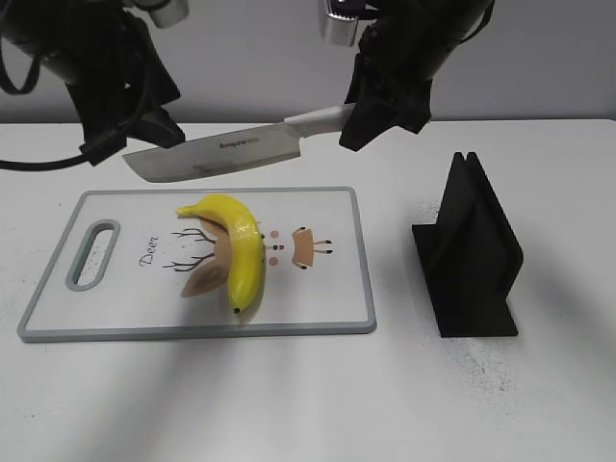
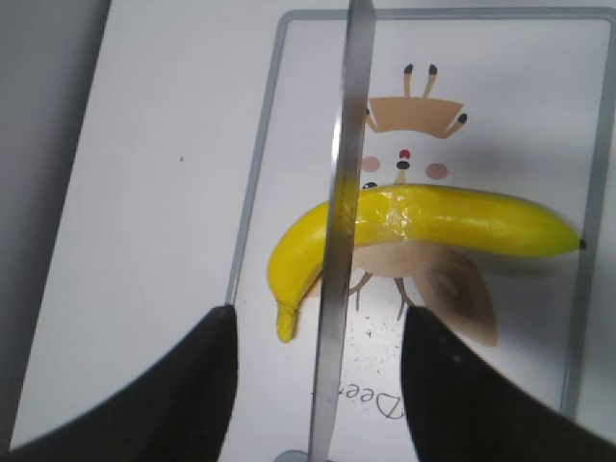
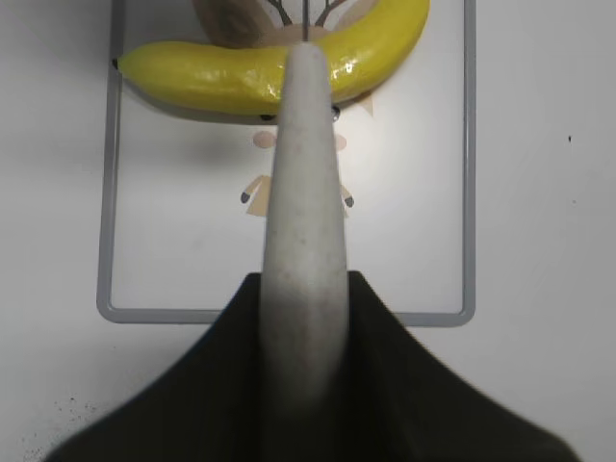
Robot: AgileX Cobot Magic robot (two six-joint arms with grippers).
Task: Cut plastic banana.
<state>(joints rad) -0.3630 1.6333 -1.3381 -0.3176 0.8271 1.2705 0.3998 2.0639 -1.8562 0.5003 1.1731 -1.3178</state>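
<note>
A white bench (image 1: 318,404) fills the lower part of the exterior view, its matte top sprinkled with tiny dark specks near the front right. Behind it rises a plain pale grey wall (image 1: 250,58), bare and evenly lit. Soft, diffuse light falls from above and casts faint blurred shadows across the bench surface toward the front edge.
</note>
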